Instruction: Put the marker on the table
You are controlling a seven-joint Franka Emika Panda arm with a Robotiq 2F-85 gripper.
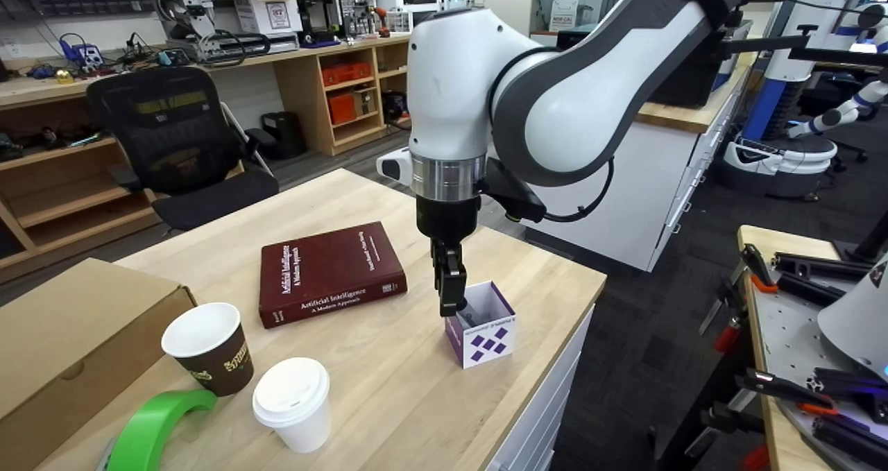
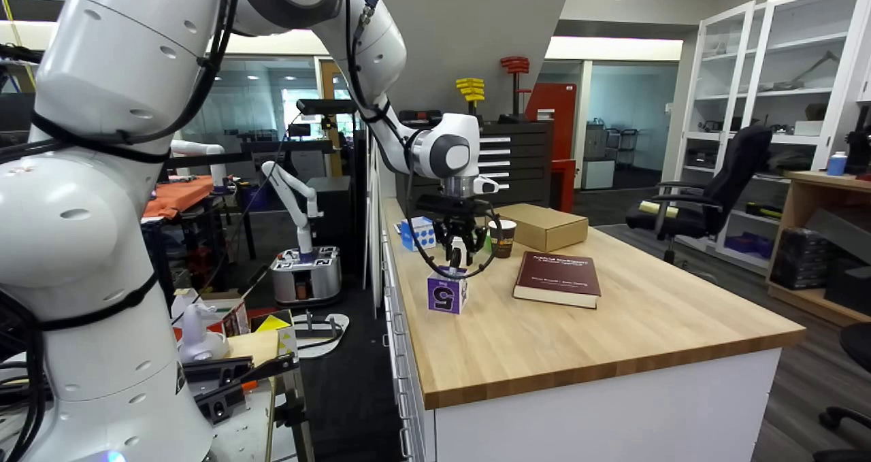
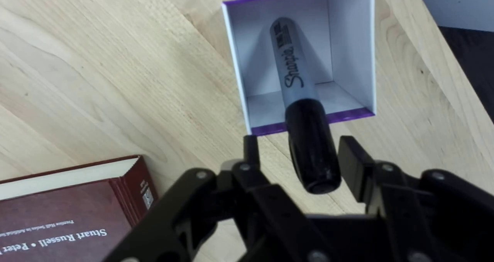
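The marker is a grey Sharpie with a black cap. In the wrist view it leans in an open white and purple box, cap end sticking out over the rim. The box stands on the pale wood table and shows in both exterior views, where the marker is mostly hidden. My gripper is open, with its fingers either side of the black cap. The right finger is close to the cap; a gap shows on the left. In an exterior view the gripper points down at the box.
A dark red book lies beside the box on the table. A brown paper cup, a white lidded cup, a green curved object and a cardboard box stand farther along. A blue and white box is near the table edge.
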